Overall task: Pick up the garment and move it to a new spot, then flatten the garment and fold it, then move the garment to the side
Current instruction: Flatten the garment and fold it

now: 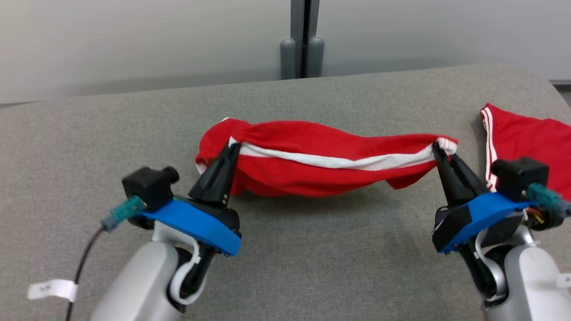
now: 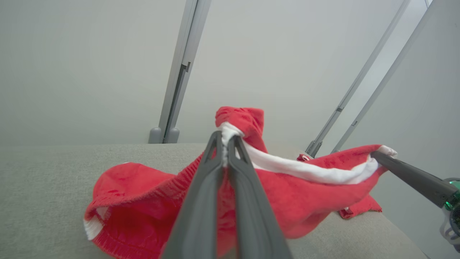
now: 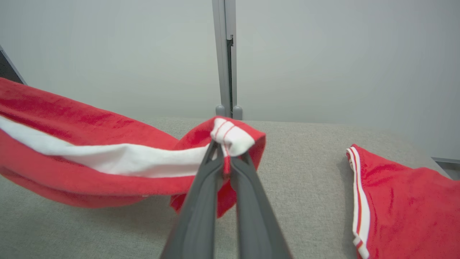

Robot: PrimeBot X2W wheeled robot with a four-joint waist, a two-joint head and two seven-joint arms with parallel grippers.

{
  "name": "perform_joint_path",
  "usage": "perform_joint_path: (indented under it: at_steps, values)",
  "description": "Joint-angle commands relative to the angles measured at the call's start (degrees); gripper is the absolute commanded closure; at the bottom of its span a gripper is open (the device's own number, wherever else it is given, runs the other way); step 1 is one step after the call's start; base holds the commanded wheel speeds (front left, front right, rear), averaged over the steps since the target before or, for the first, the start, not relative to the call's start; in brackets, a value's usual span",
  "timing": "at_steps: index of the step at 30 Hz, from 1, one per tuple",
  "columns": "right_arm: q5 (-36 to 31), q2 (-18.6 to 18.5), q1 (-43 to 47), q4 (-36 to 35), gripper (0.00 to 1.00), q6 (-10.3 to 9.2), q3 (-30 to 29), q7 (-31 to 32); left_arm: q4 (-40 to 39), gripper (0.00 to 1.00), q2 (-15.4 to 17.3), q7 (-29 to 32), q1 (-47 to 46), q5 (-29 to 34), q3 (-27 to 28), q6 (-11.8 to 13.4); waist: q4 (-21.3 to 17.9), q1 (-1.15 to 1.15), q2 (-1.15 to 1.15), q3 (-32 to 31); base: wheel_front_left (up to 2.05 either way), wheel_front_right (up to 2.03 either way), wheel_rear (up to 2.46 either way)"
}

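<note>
Garment [image 1: 321, 165], red with a white stripe, sags over the grey table [image 1: 312, 258] in the head view, its ends pinched by the left gripper [image 1: 232, 147] and right gripper [image 1: 436, 149]. Left wrist view: fingers [image 2: 201, 208] clamp its white trim. Right wrist view: the fingers grip a striped corner, with another red cloth [image 3: 402, 201] lying nearby.

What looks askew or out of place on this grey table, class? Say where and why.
The red striped garment hangs bunched and twisted between the left gripper and right gripper, sagging in the middle instead of lying flat. A second red garment lies apart near the table's right edge.
</note>
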Motion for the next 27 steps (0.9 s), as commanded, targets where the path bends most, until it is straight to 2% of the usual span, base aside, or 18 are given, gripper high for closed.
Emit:
perform_joint_path:
  at_steps: [1,4,7,11,14,17,22,27]
  values:
    - [0.67,-0.58,-0.49,-1.26,1.00,0.01,0.43,0.96,-1.57,1.00,1.26,1.40,-0.45,-0.63,0.57,-0.26,-0.10,0.02,0.00,0.39,0.00,0.00,0.00]
    - [2.62,-2.44,-4.29,-4.44,1.00,0.01,1.58,3.97,-7.69,1.00,4.59,7.26,-3.90,-1.97,1.82,0.44,-0.46,0.02,0.00,2.30,0.00,0.00,0.00]
    - [4.55,-3.52,-10.47,-3.15,1.00,0.01,2.31,4.15,-10.20,1.00,7.55,12.31,-8.38,-0.93,2.69,1.82,-1.00,0.02,0.00,4.92,0.00,0.00,0.00]
    - [6.67,-4.16,-21.09,1.59,1.00,0.01,3.69,2.28,-8.86,1.00,10.93,15.97,-17.50,2.93,3.38,3.24,-1.50,0.02,0.00,8.86,0.00,0.00,0.00]
    - [8.45,-3.68,-29.53,6.08,1.00,0.01,4.64,-2.66,-4.19,1.00,11.99,16.55,-24.58,6.39,3.14,3.44,-1.87,0.02,0.00,10.93,0.00,0.00,0.00]
    - [8.90,-3.07,-37.51,12.25,1.00,0.00,5.20,-9.38,1.08,1.00,11.83,14.26,-31.44,8.34,4.62,4.12,-2.64,0.02,0.00,12.05,0.00,0.00,0.00]
    - [6.58,-2.53,-47.43,22.28,1.00,-0.02,6.07,-20.76,7.21,1.00,9.67,5.02,-39.10,9.57,7.64,5.54,-3.19,0.02,0.00,12.44,0.00,0.00,0.00]
    - [3.29,-3.14,-53.15,26.91,1.00,-0.05,5.39,-25.12,9.74,1.00,8.39,-3.03,-43.01,11.05,8.80,5.34,-3.30,0.02,0.00,13.78,0.00,0.00,0.00]
